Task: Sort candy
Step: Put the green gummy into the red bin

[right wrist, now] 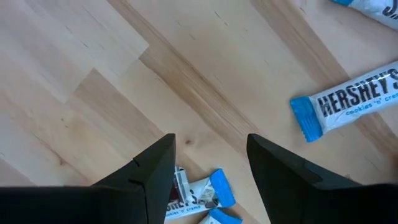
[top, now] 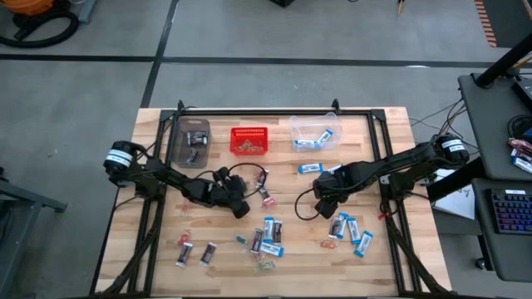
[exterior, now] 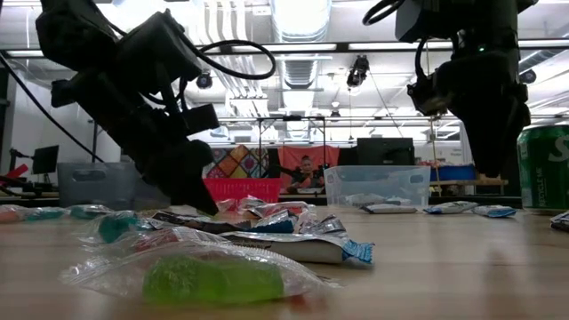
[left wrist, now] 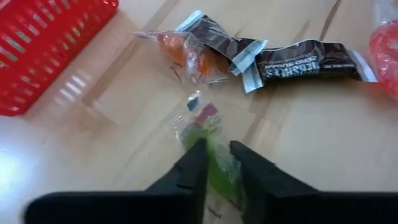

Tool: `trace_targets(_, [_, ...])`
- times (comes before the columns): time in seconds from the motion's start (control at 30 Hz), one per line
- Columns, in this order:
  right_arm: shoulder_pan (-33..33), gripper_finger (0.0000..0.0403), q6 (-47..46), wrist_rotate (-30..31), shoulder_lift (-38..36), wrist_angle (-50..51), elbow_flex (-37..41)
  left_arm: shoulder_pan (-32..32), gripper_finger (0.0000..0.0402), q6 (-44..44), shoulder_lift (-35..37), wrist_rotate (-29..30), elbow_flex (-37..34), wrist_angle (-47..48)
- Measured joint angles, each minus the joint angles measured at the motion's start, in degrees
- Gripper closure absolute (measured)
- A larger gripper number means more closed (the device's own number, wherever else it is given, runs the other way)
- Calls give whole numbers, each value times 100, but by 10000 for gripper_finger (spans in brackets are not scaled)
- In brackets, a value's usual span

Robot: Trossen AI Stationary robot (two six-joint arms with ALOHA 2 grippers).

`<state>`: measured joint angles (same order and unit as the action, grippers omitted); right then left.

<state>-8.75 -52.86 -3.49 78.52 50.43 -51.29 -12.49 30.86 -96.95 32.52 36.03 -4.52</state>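
Observation:
Wrapped candy lies scattered over the wooden table (top: pixel 166 249): blue-and-white packets (top: pixel 270 232), dark brown bars (left wrist: pixel 305 62) and small twist-wrapped sweets. My left gripper (left wrist: pixel 217 149) is down at the table near its middle, in front of the red basket (top: pixel 249 139), and is shut on a green sweet in clear wrap (left wrist: pixel 208 134). An orange sweet (left wrist: pixel 186 53) and two brown bars lie just beyond it. My right gripper (right wrist: pixel 211 149) hangs open above bare wood right of centre, with blue-and-white packets (right wrist: pixel 348 99) around it. My left gripper pinches the green sweet between its two fingers (left wrist: pixel 193 165), which come slanting down from the table's left. The fingers are on the sweet's green body (left wrist: pixel 219 163). Its clear twisted end (left wrist: pixel 196 112) sticks out beyond the fingertips and lies on the table.
Along the far edge stand a grey bin (top: pixel 193 139), the red basket and a clear bin (top: pixel 314 133) with blue packets in it. More candy lies toward the near edge (top: pixel 195 249). A green can (exterior: pixel 547 169) shows at the right in the low view.

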Motion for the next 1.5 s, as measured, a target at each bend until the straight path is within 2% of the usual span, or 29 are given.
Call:
trace_targets(0.1, [0,211,0,44,0,-3,0,-1,394,12,131,-245,-2,70])
trace_targets(0.3, [0,211,39,65,0,-17,0,-24,394,-78,695,-543,-20,449])
trace_targets(0.5, [0,211,112,70,0,-22,0,-22,398,-170,1719,-524,-20,922])
trace_targets(0.6, [0,211,116,70,0,-35,0,8,398,-180,2387,-482,-17,1533])
trace_targets(0.7, [0,211,130,70,0,-43,0,102,398,-116,3089,-173,-17,2378])
trace_targets(0.83, [0,211,180,68,0,-60,0,471,399,27,3992,-29,-17,3527])
trace_targets(0.97, [0,211,277,65,0,-107,0,767,400,38,4624,-28,-17,3899])
trace_targets(1.1, [2,211,525,66,0,-209,0,791,401,-191,4889,-58,-17,3744])
trace_targets(1.2, [66,211,1134,81,0,-527,0,791,401,-463,4917,-291,-17,3314])
trace_targets(1.4, [156,211,3035,728,0,-2025,0,776,401,-1155,4602,-1414,-17,1642])
trace_targets(1.5, [152,211,4002,968,1,-3048,0,774,401,-1443,4251,-1599,-22,800])
